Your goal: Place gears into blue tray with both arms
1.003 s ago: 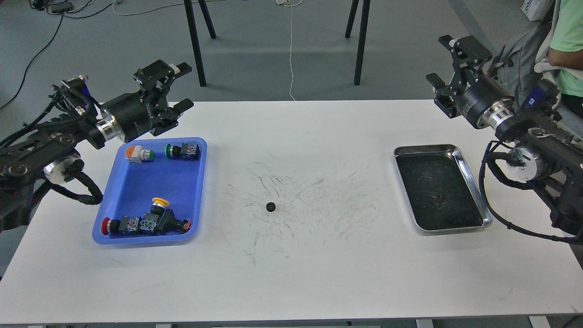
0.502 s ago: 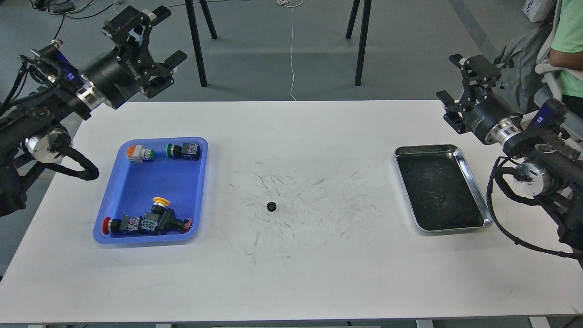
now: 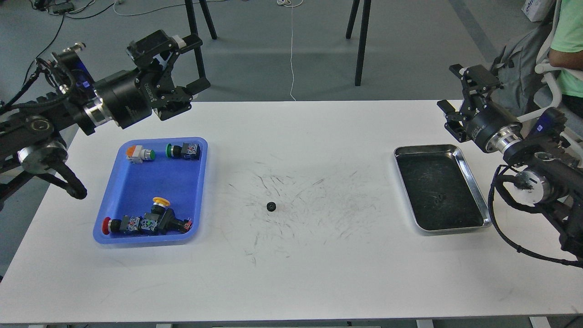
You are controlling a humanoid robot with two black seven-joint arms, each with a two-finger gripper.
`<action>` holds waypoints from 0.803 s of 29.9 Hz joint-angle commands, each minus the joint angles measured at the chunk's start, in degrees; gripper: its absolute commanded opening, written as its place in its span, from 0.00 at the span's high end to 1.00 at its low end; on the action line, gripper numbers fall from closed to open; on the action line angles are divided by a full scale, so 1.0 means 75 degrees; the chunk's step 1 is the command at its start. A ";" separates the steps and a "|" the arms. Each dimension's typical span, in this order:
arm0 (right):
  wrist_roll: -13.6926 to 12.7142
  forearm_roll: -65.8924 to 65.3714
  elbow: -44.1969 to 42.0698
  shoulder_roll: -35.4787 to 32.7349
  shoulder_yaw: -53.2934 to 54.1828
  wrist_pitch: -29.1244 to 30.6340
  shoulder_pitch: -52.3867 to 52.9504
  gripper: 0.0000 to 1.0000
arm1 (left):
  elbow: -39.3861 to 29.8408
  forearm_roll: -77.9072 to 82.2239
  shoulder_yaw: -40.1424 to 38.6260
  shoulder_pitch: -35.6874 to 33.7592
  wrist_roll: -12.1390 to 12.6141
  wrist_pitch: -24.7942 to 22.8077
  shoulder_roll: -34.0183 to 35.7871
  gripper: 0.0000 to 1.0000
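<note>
— Upper left of the frame: the left gripper (image 3: 193,64), fingers spread and empty, has moved up higher; a reach looks likely.

— Right gripper (image 3: 453,91)?

— Spread, empty, barely moved. One gear (image 3: 271,206) lies mid-frame, right of the blue tray (image 3: 136,182), outside it. Five push-button switches (image 3: 145,223) inside; one silver tray (image 3: 473,182).

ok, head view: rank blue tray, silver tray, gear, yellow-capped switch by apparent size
1. blue tray, clearly the largest.
2. silver metal tray
3. yellow-capped push-button switch
4. gear, by far the smallest.
</note>
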 commanded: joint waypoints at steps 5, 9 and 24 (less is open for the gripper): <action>-0.0001 0.0001 0.0306 -0.0015 0.0010 -0.0011 -0.0145 0.08 | -0.0547 0.0094 0.0673 0.0088 0.0335 0.0001 0.0522 0.00; -0.0001 0.0001 0.0365 -0.0061 -0.0001 -0.0011 -0.0227 0.08 | -0.0723 0.0081 0.0767 0.0158 0.0381 0.0001 0.0663 0.00; -0.0001 0.0001 0.0365 -0.0061 0.0010 -0.0093 -0.0286 0.07 | -0.1297 0.0585 0.0709 0.0475 0.0335 0.0001 0.0581 0.00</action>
